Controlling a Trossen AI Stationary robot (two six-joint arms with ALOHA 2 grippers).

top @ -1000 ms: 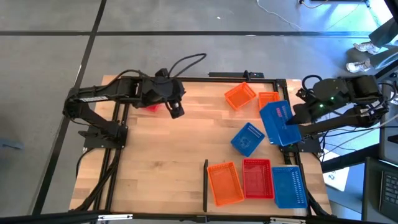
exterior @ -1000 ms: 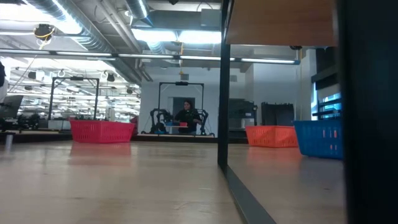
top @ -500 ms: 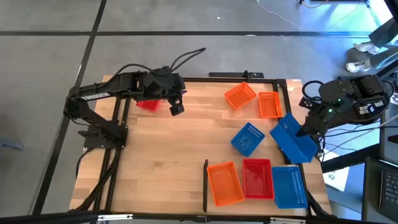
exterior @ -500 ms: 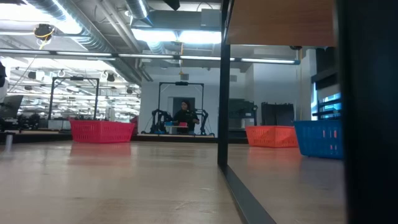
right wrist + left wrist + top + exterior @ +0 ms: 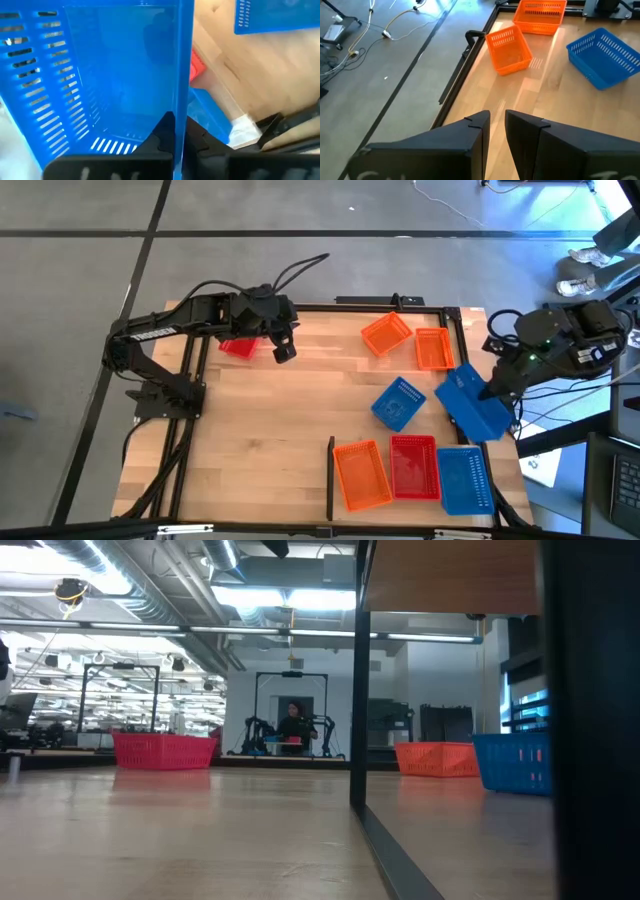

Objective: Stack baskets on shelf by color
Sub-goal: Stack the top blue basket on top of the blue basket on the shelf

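My right gripper [image 5: 487, 393] is shut on a blue basket [image 5: 470, 408], holding it tilted over the right edge of the shelf [image 5: 270, 430]. My left gripper [image 5: 284, 351] hovers at the far left, its fingers [image 5: 475, 135] slightly open with nothing between them. A red basket [image 5: 238, 346] sits on the shelf, partly under that arm. Two orange baskets [image 5: 386, 334] [image 5: 432, 348] and a blue one [image 5: 399, 402] sit at the far right. Orange [image 5: 361, 474], red [image 5: 413, 467] and blue [image 5: 465, 478] baskets stand in a row at the near edge. My right gripper pinches one wall of the blue basket at its rim [image 5: 183, 100], with one finger inside the basket and one outside. In the high view the basket hangs tilted from the fingers, over the shelf's right edge.
A short black divider strip [image 5: 330, 478] stands at the near edge, left of the row. Black frame rails [image 5: 186, 430] run along the board's sides. Bare wood lies across the left and middle. A person [image 5: 295, 725] stands far off in the room.
My right gripper has rolled its wrist, and the blue basket has swung with it. The basket was lying long over the shelf's right part. It now sits nearer the near-right corner, turned and tilted over the right edge.
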